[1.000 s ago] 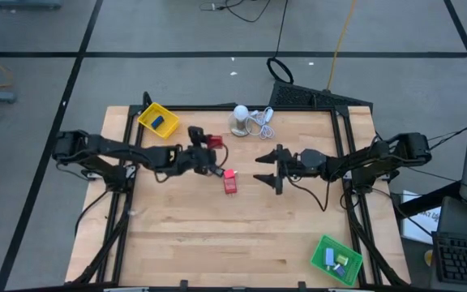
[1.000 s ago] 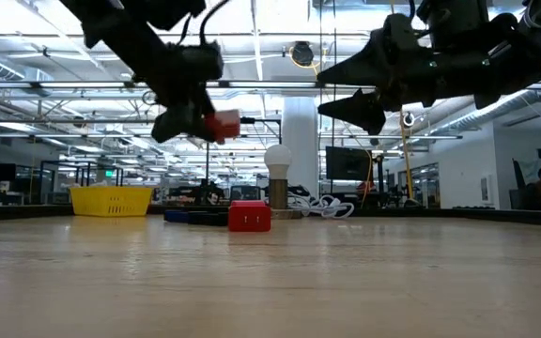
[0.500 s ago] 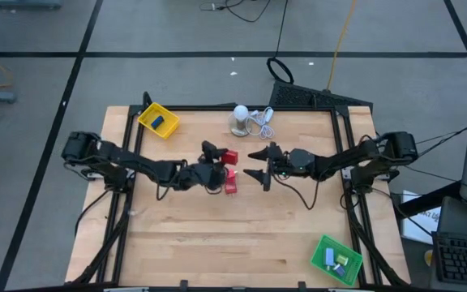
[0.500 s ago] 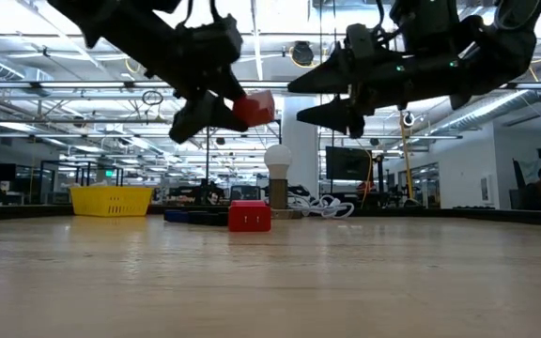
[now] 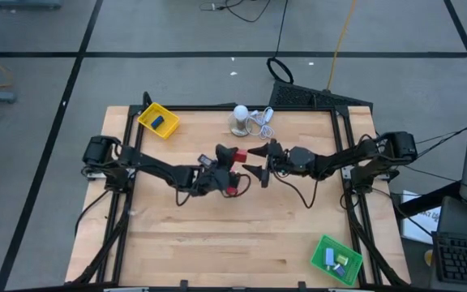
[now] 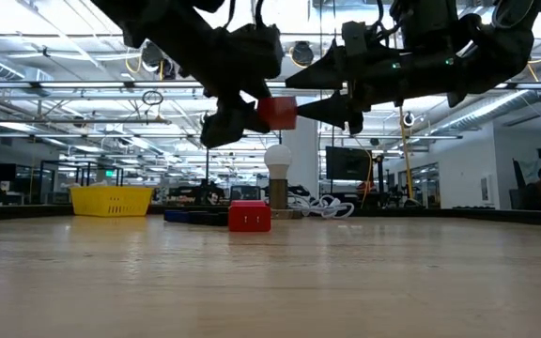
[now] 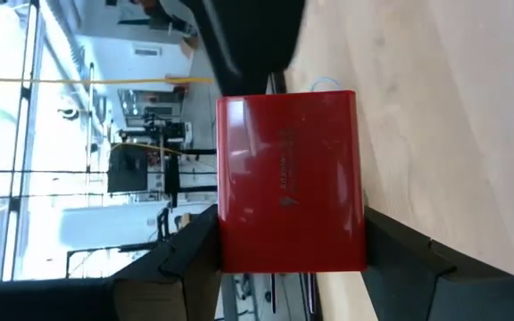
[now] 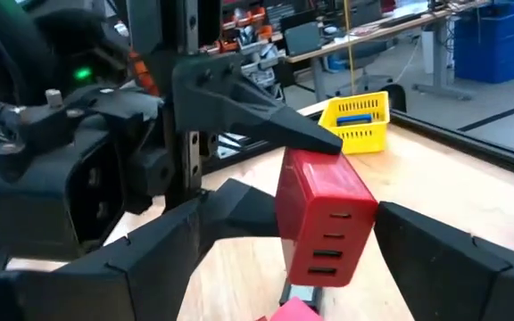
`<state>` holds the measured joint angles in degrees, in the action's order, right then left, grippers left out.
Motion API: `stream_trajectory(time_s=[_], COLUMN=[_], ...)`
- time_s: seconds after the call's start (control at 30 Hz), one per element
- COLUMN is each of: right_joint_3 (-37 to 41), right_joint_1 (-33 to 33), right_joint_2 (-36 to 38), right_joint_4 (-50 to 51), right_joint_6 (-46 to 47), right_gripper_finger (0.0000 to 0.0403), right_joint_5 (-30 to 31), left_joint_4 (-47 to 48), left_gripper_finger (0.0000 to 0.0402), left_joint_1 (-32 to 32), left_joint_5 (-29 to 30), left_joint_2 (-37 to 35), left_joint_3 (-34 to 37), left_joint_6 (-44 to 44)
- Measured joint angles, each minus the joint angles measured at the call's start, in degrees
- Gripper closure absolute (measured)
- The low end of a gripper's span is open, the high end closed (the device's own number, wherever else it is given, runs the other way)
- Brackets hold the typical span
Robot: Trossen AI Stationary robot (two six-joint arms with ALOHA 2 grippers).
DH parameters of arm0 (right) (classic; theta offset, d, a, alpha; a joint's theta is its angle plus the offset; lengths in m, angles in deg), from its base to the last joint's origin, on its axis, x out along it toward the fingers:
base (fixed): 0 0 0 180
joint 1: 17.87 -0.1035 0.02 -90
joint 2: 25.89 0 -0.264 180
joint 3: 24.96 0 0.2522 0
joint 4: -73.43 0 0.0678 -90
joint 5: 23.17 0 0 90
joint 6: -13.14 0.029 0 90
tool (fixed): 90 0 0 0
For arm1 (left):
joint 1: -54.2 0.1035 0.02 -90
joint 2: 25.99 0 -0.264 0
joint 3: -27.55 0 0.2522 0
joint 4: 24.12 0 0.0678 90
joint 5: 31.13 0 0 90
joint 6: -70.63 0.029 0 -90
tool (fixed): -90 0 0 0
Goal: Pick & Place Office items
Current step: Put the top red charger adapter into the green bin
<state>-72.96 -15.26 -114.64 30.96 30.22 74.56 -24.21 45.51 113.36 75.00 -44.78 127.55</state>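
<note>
Two-arm handover above the wooden counter (image 5: 242, 235), with places given relative to the red block (image 5: 237, 155) held in the air.

High view: the left gripper (image 5: 227, 159) is clamped on the red block; the right gripper (image 5: 258, 160) faces it from the other side, fingers spread, tips just beside the block. A second red block (image 5: 232, 189) lies on the counter just below the held one. The yellow tray (image 5: 158, 120) stands well to the left and behind, with a blue block (image 5: 160, 122) inside; the white round object (image 5: 241, 120) and its coiled cable are directly behind; the green tray (image 5: 336, 259) sits far off at the counter's front right corner.

Low view: shows what the overhead picture cannot, namely that the held red block (image 6: 277, 112) hangs clear above the counter, while the second red block (image 6: 249, 216) rests on the surface beneath it. Dark and blue flat pieces (image 6: 195, 216) lie beside that resting block.

Left wrist view: the red block (image 7: 290, 182) fills the gap between the two dark fingers (image 7: 186, 259); a faint embossed mark on its face is not legible.

Right wrist view: the red block (image 8: 326, 217) shows four slots on one face and sits between the right gripper's open fingers (image 8: 453, 259), not yet squeezed. A pink bit (image 8: 294, 312) lies below it.
</note>
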Motion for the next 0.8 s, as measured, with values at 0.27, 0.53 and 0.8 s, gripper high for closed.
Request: stream_trajectory(time_s=[0.27,0.53,0.8], right_joint_3=[0.11,0.13,0.13], right_joint_1=[-0.09,-0.13,-0.09], right_joint_2=[-0.11,-0.13,-0.11], right_joint_4=[0.87,-0.27,-1.48], right_joint_6=[-0.19,-0.13,0.19], right_gripper_finger=[0.0085,0.0085,0.0085], right_joint_5=[-0.82,-0.94,-3.48], left_joint_4=[-2.18,-2.25,-2.28], left_gripper_finger=[0.0190,0.0190,0.0190], left_joint_1=[-2.97,-4.82,-4.93], left_joint_5=[1.63,-0.98,-2.94], left_joint_2=[-1.12,-1.38,-1.38], left_joint_3=[-0.19,-0.26,-0.24], left_joint_6=[-1.70,-4.07,-6.77])
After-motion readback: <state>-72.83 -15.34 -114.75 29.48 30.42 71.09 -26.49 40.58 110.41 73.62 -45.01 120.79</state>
